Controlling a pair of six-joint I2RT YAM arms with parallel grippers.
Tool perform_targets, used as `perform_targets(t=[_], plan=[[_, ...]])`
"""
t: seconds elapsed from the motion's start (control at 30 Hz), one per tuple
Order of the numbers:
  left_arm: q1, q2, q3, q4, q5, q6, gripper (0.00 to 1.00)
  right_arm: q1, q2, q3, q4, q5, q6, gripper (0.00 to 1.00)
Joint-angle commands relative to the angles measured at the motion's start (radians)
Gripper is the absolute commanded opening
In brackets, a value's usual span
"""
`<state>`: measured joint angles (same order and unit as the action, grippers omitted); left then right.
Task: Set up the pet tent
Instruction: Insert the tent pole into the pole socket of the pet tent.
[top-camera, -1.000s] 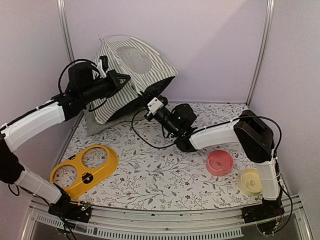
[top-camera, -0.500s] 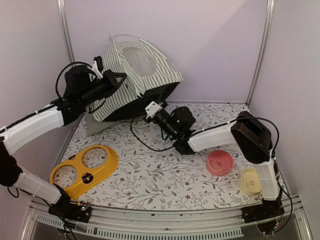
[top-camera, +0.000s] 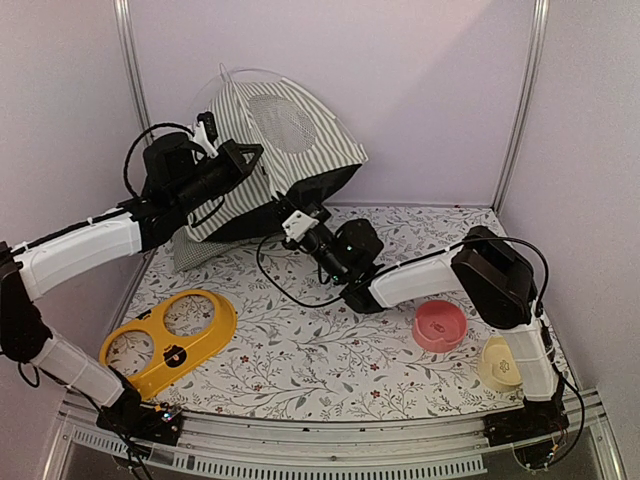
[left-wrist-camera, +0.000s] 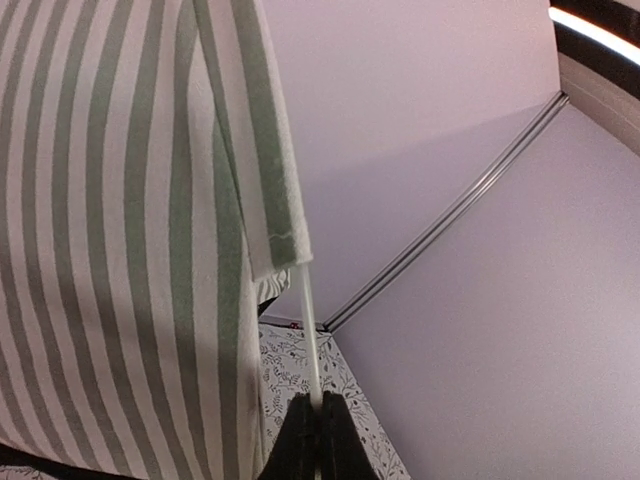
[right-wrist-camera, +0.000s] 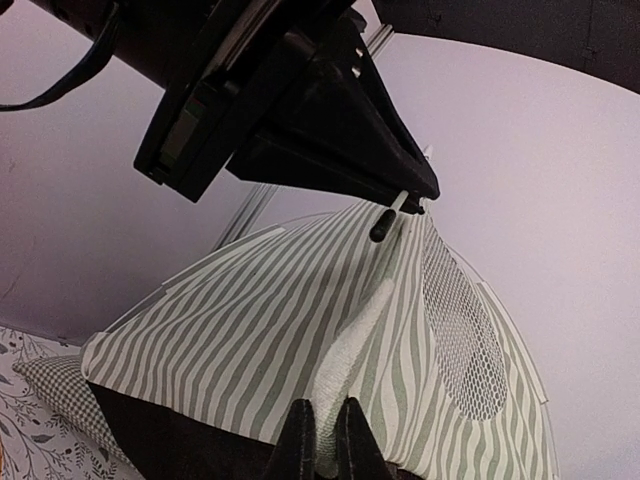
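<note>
Left gripper (left-wrist-camera: 318, 402) clamped on pet tent pole (left-wrist-camera: 306, 320), floral tablecloth (top-camera: 320, 350), lilac walls (top-camera: 430, 90)

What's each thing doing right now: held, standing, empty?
Green-and-white striped fabric pet tent: tilted up, held by both arms.
Left end effector: shut on thin white pole.
Right end effector: shut on tent fabric.
Pink round bowl: upright, empty.
Cream round bowl: upright, empty.
Yellow two-hole bowl holder: flat, holes empty.

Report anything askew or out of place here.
The pet tent is askew: it is tipped up at the back, with a bare pole sticking out of its sleeve, pinched in the left fingers.
</note>
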<state>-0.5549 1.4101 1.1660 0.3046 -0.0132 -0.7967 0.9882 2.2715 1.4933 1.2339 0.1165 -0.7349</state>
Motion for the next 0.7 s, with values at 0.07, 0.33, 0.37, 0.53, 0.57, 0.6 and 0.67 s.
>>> perform_targets(t=[0.07, 0.33, 0.37, 0.53, 0.57, 0.6, 0.67], plan=[[0.031, -0.005, 0.132, 0.367, -0.224, 0.112, 0.00, 0.050, 0.068, -0.041, -0.118, -0.025, -0.028, 0.00], [0.023, 0.029, 0.140, 0.380, -0.247, 0.155, 0.00, 0.053, 0.067, -0.049, -0.116, -0.023, -0.034, 0.00], [0.023, 0.031, 0.140, 0.381, -0.249, 0.159, 0.00, 0.053, 0.066, -0.051, -0.116, -0.022, -0.036, 0.00], [0.023, 0.036, 0.145, 0.386, -0.262, 0.181, 0.00, 0.053, 0.063, -0.056, -0.113, -0.021, -0.035, 0.00], [0.023, 0.039, 0.148, 0.387, -0.264, 0.185, 0.00, 0.053, 0.063, -0.057, -0.113, -0.023, -0.035, 0.00], [0.023, 0.040, 0.149, 0.389, -0.264, 0.188, 0.00, 0.053, 0.062, -0.059, -0.111, -0.023, -0.036, 0.00], [0.024, 0.045, 0.156, 0.388, -0.263, 0.193, 0.00, 0.053, 0.060, -0.062, -0.110, -0.023, -0.035, 0.00]])
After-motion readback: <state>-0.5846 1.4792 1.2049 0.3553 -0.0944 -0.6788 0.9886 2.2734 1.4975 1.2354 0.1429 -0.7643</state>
